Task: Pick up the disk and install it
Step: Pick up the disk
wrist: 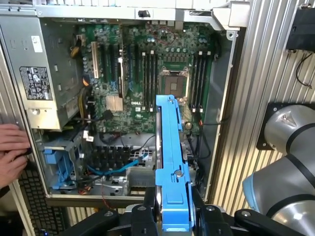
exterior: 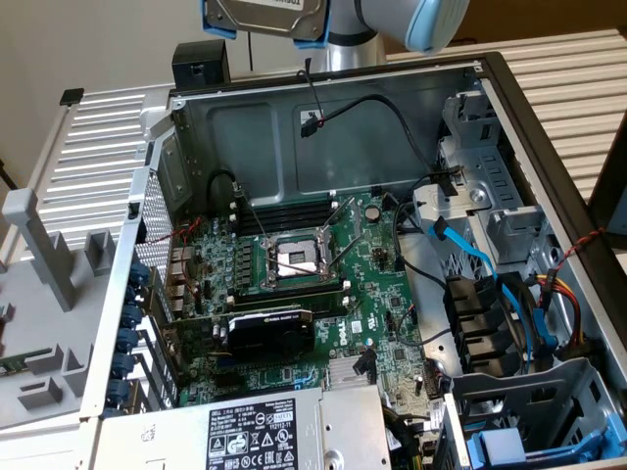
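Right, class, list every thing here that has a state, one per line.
computer case: open, side panel off.
gripper: shut on the disk.
disk: held edge-on, clear of the computer case, not installed.
processor socket: bare, no cooler fitted.
hand: at the computer case's edge.

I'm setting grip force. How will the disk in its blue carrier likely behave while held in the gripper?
Probably stiff: the blue carrier juts straight out of the gripper with no visible sag. Likely heavy for its size, since the disk has a grey metal body. The smooth plastic rail could slip or pivot under a light squeeze.
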